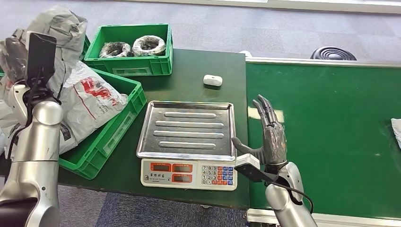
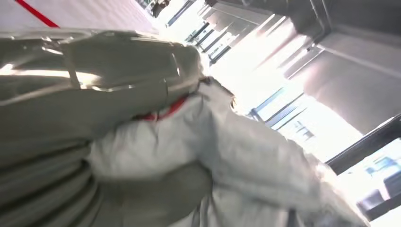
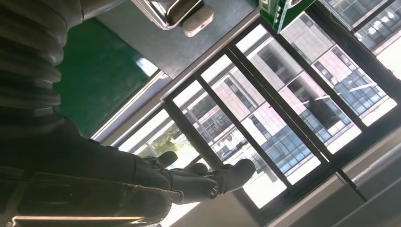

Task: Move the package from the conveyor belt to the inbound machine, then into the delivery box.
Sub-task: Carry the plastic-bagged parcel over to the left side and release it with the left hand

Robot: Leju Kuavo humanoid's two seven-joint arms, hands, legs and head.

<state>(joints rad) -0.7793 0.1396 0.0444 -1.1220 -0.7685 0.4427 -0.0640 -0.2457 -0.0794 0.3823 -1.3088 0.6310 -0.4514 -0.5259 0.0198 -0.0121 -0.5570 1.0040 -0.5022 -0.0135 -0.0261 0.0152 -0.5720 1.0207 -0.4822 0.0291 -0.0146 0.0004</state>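
The right hand (image 1: 272,137) stands empty with fingers apart, beside the scale (image 1: 188,142); the next package (image 1: 396,132) lies well off to its right on the conveyor belt (image 1: 326,142); a long reach may fumble it; I cannot tell the left hand's (image 1: 14,59) state.

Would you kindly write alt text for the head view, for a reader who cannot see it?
An empty steel-trayed weighing scale sits on a dark green table, with the robot's open right hand raised beside it over the green conveyor belt. Green plastic crates at left hold grey bagged packages.
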